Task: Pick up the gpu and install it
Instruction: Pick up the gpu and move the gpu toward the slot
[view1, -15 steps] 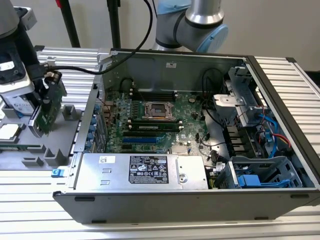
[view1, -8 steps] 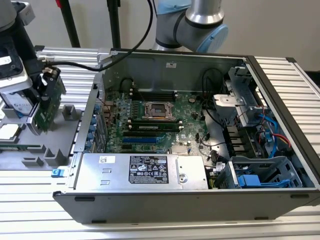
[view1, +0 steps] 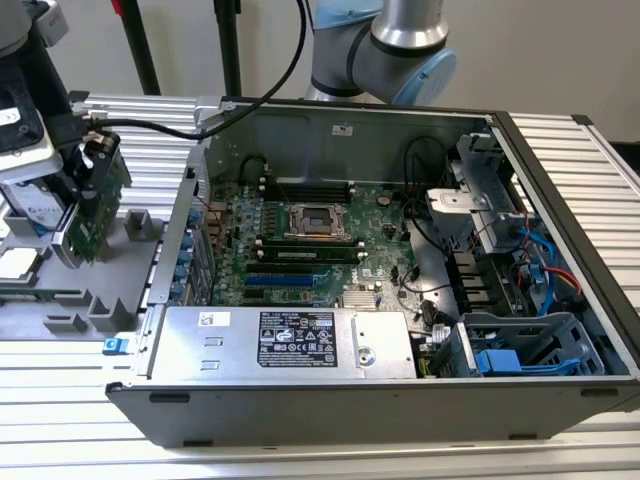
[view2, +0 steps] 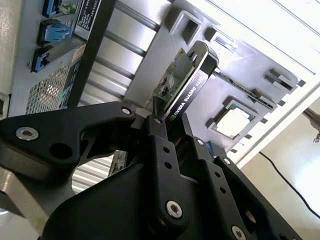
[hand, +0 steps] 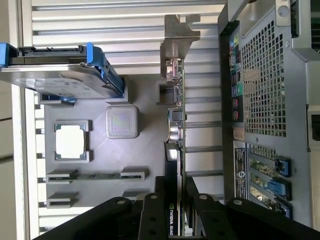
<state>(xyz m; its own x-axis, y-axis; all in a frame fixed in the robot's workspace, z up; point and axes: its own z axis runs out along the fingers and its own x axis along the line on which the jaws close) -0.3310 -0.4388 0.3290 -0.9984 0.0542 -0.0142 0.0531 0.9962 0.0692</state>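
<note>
The gpu (view1: 96, 205) stands on edge at the exterior view's left, over the grey parts fixture (view1: 120, 290) beside the computer case. Its green board faces the case, and its silver end bracket (hand: 178, 35) points away from the wrist. My gripper (view1: 86, 165) is shut on the card's top edge. In both wrist views the black fingers (view2: 161, 145) clamp the gpu (view2: 181, 85) from both faces. The first wrist view shows the gpu (hand: 175, 130) edge-on, running out from the gripper (hand: 176, 195). Whether the card still touches the fixture I cannot tell.
The open computer case (view1: 560, 150) lies on the slatted table with its green motherboard (view1: 300, 230) and silver power supply (view1: 290, 340) exposed. On the fixture sit a hard drive with blue rails (hand: 60, 75), a processor chip (hand: 71, 141) and a grey block (hand: 122, 121). The case's rear panel (hand: 260, 75) is close beside the card.
</note>
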